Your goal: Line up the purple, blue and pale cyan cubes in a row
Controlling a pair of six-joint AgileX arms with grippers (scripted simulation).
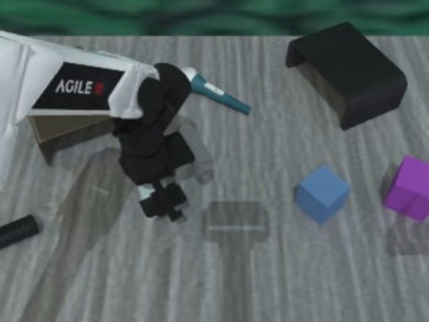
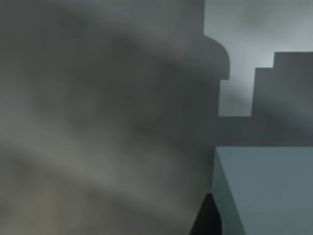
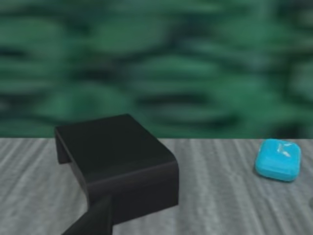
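Observation:
The blue cube (image 1: 323, 193) sits on the table right of centre. The purple cube (image 1: 409, 188) is at the right edge, a small gap away from it. My left gripper (image 1: 164, 203) hovers left of centre, shut on the pale cyan cube (image 2: 266, 191). In the left wrist view one dark finger (image 2: 208, 220) presses against that cube's side. From the top only a whitish sliver of the cube (image 1: 145, 193) shows beside the fingers. My right arm is outside the top view; its wrist view shows one dark finger (image 3: 95, 220) set wide with nothing in the gripper.
A black bent stand (image 1: 348, 70) occupies the back right. A teal-handled microphone (image 1: 218, 94) lies behind the left arm. A black cylinder (image 1: 17, 231) rests at the left edge, and a brown box (image 1: 60, 131) is under the arm. A cyan rounded block (image 3: 278, 159) shows in the right wrist view.

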